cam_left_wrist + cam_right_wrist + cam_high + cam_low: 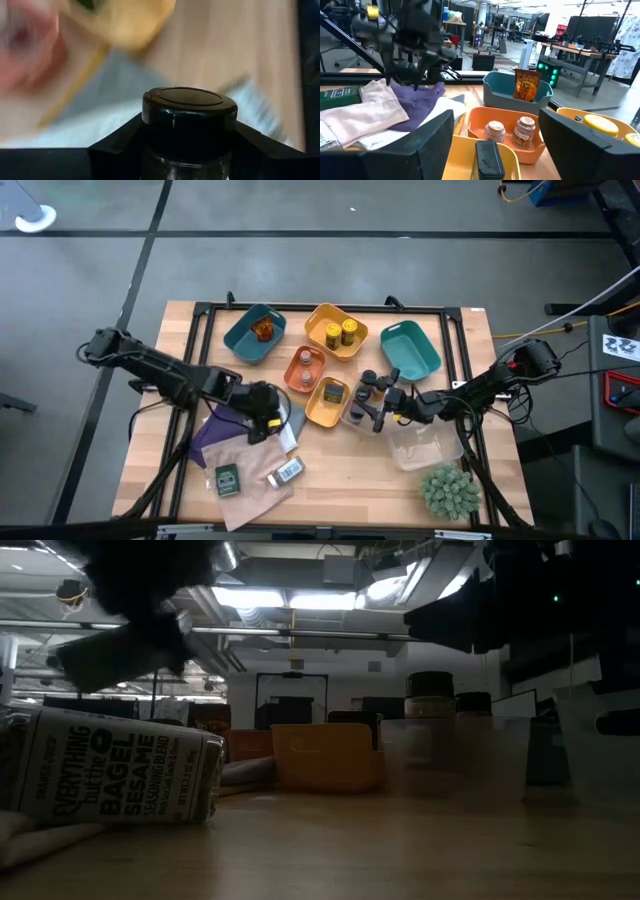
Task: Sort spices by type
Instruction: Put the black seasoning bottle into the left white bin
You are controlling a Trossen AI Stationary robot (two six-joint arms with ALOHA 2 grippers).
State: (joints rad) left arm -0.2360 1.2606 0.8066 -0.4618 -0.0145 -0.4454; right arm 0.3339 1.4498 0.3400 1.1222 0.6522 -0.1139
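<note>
Right up against the left wrist lens sits a dark-lidded jar [189,117], pinched between the left gripper's [262,417] two fingers [112,150], which close on its glass body just under the lid; what is inside cannot be made out. From above, the left arm reaches across the table from the left edge, its gripper above the cloths [235,448], near the front yellow tray [313,413]. The right arm stretches in low from the right side, and the right gripper [372,402] hangs with fingers spread wide and nothing between them, just beside that yellow tray, where a dark packet [490,159] lies. Two small jars [506,131] stand in the orange tray [540,144], an amber packet [526,85] leans in the teal tray [495,90], and two yellow jars [339,333] sit in the rear yellow tray [318,314]. A green packet [227,478] and a white-labelled jar [287,471] lie on the cloth up front. At table height the seasoning jar [120,775] fills the left side, while both arms are only dark shapes overhead.
</note>
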